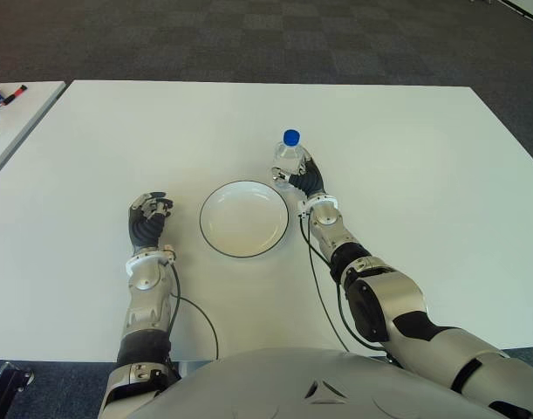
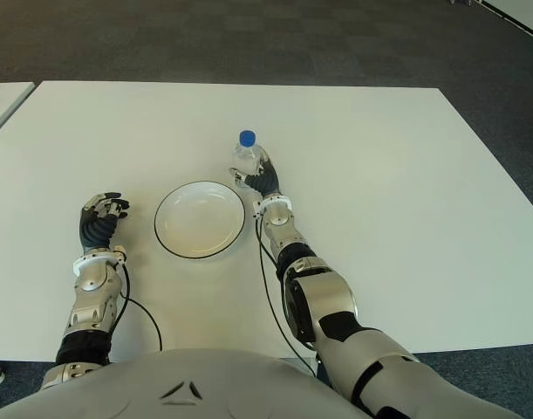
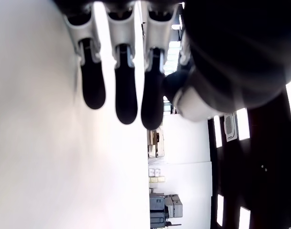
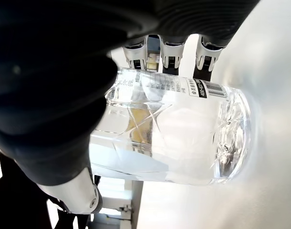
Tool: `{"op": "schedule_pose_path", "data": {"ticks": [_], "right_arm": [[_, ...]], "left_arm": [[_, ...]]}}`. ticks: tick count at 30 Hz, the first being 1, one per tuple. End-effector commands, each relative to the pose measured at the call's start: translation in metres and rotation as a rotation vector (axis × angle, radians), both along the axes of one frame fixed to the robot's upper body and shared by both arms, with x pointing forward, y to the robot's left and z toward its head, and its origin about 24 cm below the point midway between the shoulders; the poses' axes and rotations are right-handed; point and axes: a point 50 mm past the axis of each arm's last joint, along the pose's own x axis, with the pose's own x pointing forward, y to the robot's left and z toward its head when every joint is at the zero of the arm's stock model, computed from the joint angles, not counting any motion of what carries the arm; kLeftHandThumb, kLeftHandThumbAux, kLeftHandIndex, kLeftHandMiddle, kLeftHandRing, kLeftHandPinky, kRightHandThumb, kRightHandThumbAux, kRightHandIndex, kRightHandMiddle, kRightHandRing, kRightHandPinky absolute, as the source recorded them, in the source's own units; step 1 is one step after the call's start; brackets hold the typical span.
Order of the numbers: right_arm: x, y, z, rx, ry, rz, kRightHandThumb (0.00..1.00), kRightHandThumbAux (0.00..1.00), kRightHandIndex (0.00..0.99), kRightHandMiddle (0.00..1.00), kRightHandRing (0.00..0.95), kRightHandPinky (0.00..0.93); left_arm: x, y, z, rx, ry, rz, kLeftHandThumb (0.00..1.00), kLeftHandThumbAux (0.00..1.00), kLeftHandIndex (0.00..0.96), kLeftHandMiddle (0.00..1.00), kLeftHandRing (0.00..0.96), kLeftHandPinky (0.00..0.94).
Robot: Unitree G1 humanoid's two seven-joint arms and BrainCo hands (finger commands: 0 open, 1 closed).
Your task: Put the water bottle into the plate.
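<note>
The right hand (image 1: 305, 179) was open around the clear water bottle (image 1: 288, 157), which stood upright, blue cap up, on the white table (image 1: 423, 175) just beyond the right rim of the plate (image 1: 245, 218). From that hand the plate lay toward the robot's left and slightly nearer. The left hand (image 1: 149, 218) showed left of the plate, fingers loosely curled and holding nothing.

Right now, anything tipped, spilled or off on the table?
Nothing stands out. The water bottle is upright, capped, no spill, with the right hand open around it just beyond the plate, which is empty. The left hand shows left of the plate, holding nothing.
</note>
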Motion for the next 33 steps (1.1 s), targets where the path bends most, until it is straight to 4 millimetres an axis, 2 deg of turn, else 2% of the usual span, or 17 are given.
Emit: {"op": "schedule_pose_path", "data": {"ticks": [1,20,27,30,33], "right_arm": [[-0.0051,0.0015,-0.0080,0.009,0.042,-0.006,0.028,0.825,0.000,0.003,0.031,0.092],[-0.0065,0.0015,-0.0097,0.015,0.045,-0.018,0.049,0.847,0.000,0.004,0.033,0.097],[-0.0070,0.0018,-0.0100,-0.010,0.038,-0.020,0.053,0.835,0.000,0.002,0.031,0.093],[-0.0070,0.0018,-0.0097,-0.022,0.033,-0.019,0.092,0.819,0.000,0.013,0.044,0.121],[-0.0070,0.0017,-0.0093,-0.026,0.027,-0.025,0.180,0.789,0.000,0.036,0.069,0.169]], "left_arm": [[-0.0141,-0.0017,-0.0184,-0.052,0.103,0.013,0.681,0.724,0.416,0.506,0.477,0.446],[-0.0134,-0.0009,-0.0183,-0.046,0.118,0.008,0.683,0.724,0.419,0.521,0.484,0.445],[-0.0134,-0.0009,-0.0173,-0.032,0.126,0.011,0.682,0.725,0.416,0.497,0.466,0.437],[-0.0134,-0.0008,-0.0173,-0.030,0.125,0.014,0.682,0.725,0.417,0.497,0.469,0.442],[-0.0131,-0.0016,-0.0165,-0.024,0.124,0.012,0.682,0.725,0.417,0.501,0.474,0.454]]}}
